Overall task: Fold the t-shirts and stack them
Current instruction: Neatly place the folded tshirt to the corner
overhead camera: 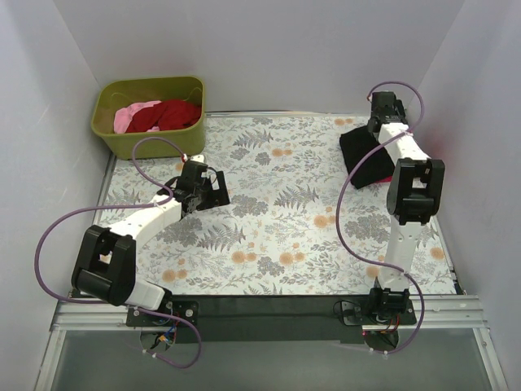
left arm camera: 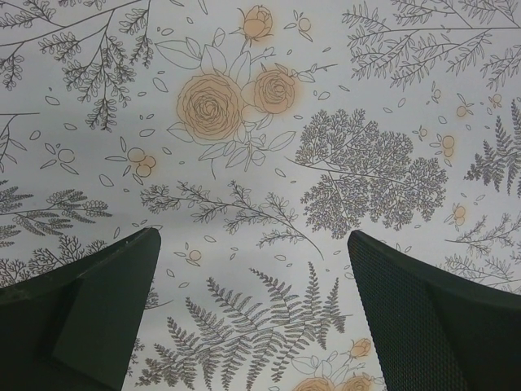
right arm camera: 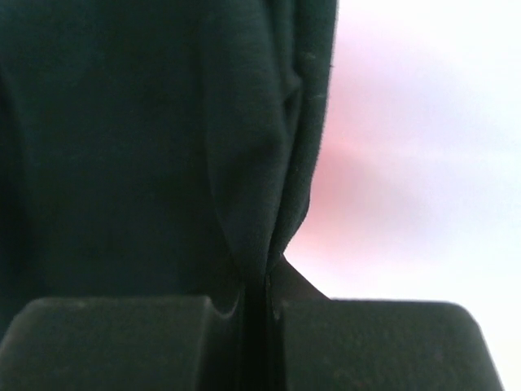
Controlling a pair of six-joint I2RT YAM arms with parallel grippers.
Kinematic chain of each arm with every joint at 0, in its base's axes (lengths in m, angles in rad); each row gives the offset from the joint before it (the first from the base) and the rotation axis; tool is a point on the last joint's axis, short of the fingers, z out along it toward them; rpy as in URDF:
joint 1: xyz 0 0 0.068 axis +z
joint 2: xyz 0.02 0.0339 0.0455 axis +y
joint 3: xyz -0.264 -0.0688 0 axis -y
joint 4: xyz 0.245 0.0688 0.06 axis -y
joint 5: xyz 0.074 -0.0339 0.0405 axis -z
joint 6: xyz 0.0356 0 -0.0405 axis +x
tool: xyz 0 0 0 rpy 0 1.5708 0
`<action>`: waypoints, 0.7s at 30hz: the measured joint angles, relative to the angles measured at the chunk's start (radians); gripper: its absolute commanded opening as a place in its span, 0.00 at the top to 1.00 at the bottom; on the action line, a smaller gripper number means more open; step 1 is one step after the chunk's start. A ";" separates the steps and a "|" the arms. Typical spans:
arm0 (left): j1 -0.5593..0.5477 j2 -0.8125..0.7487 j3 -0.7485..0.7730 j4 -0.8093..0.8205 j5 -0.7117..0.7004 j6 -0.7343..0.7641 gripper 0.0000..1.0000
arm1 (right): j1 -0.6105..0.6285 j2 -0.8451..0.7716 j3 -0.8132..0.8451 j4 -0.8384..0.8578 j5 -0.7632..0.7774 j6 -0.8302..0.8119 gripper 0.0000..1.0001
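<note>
My right gripper [overhead camera: 377,130] is at the far right of the table, shut on a fold of the black t-shirt [overhead camera: 361,149]. The right wrist view shows the jaws [right arm camera: 264,301] pinched tight on that black cloth [right arm camera: 122,147]. The black shirt lies folded on top of a reddish-magenta shirt [overhead camera: 377,175], of which only an edge shows. A pale pink shirt [overhead camera: 130,116] and a dark red shirt [overhead camera: 169,114] lie crumpled in the tub. My left gripper [overhead camera: 208,191] is open and empty, hovering over bare table cloth [left arm camera: 252,238].
The olive-green tub [overhead camera: 122,138] stands at the back left corner. The floral table cloth [overhead camera: 277,220] covers the table. White walls close in on the left, back and right. The right arm's upper link [overhead camera: 415,191] stands over the right side.
</note>
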 measured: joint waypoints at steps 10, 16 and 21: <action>0.000 0.000 0.000 0.000 -0.025 0.013 0.07 | -0.080 0.135 -0.005 0.020 0.057 0.098 0.57; 0.000 0.000 0.000 0.000 -0.033 0.017 0.07 | -0.079 0.145 -0.005 0.023 0.180 0.143 0.18; 0.000 -0.009 0.000 0.000 -0.044 0.018 0.05 | -0.075 0.063 -0.016 -0.016 0.190 0.215 0.15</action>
